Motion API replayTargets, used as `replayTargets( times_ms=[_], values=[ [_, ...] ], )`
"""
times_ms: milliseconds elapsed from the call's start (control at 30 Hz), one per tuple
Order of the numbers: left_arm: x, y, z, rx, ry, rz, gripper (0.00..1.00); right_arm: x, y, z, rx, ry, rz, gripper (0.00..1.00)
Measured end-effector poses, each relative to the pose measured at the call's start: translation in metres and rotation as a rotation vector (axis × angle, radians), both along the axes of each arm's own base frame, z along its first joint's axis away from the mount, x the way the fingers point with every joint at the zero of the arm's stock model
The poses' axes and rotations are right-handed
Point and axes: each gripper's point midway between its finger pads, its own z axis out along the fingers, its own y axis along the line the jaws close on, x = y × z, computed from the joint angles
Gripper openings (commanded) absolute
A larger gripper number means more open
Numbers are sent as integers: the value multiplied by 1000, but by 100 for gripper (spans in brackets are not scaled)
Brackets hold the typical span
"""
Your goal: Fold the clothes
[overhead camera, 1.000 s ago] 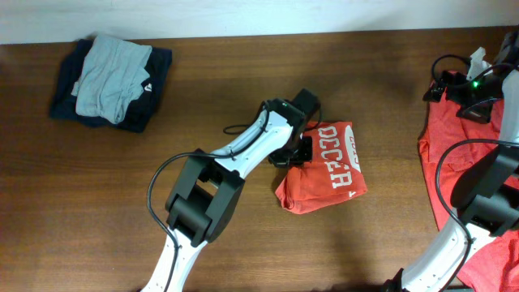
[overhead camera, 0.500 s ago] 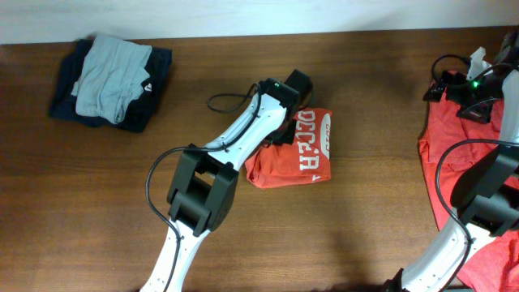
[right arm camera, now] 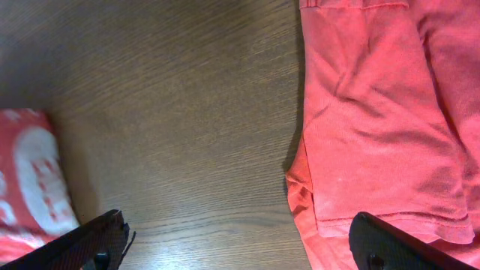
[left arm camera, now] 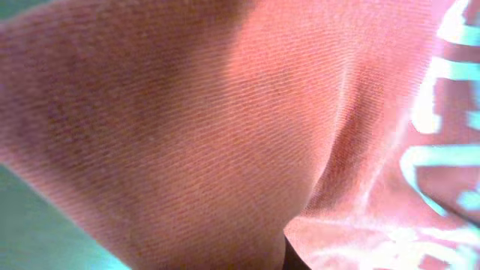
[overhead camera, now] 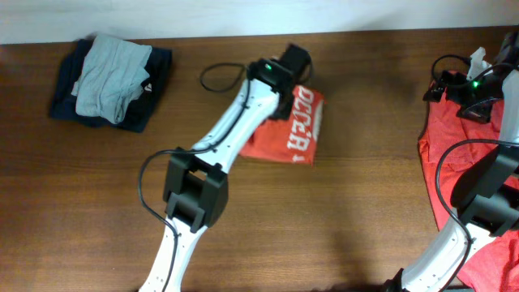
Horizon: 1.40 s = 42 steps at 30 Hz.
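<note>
Nearest the robot is bare brown table [overhead camera: 340, 219], wood grain clear in the right wrist view. On the right, a loose heap of red shirts [overhead camera: 454, 162] lies unfolded and runs off the right edge of the frame. The right gripper [overhead camera: 448, 85] is over the far end of the heap, jaws spread wide and holding nothing; its fingertips [right arm camera: 97, 240] sit far apart above the wood, with a hem of the heap just beside one of them. The left arm [overhead camera: 235, 130] stretches away across mid table. Past mid table the folded shirt [overhead camera: 292, 130] is held up off the table, orange-red with white block letters up, well apart from the heap. The left gripper [overhead camera: 282, 101] is at its far left corner, jaws nearly together and pinching the cloth; red fabric fills the left wrist view right up to the lens, so the fingers themselves are hidden. A black cable [overhead camera: 215, 77] loops just left of the gripper. In the far left corner is a stack of dark and grey clothes [overhead camera: 109, 73], folded, near the table's back edge
</note>
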Motion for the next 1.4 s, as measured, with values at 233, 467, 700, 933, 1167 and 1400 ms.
replayTargets(
  times_ms=[233, 467, 700, 933, 1167, 1400],
  values=[
    [34, 34, 37, -39, -90, 83, 0, 0, 0, 0, 0, 0, 0, 99],
    [68, 76, 81, -93, -205, 175, 1, 0, 0, 0, 0, 0, 0, 98],
    [102, 154, 124, -174, -310, 286, 1, 0, 0, 0, 0, 0, 0, 99],
    [119, 229, 136, -209, -364, 390, 1, 0, 0, 0, 0, 0, 0, 99],
    [109, 278, 192, -334, -459, 495, 1, 0, 0, 0, 0, 0, 0, 99],
    [92, 308, 236, -384, -559, 559, 1, 0, 0, 0, 0, 0, 0, 99]
  ],
)
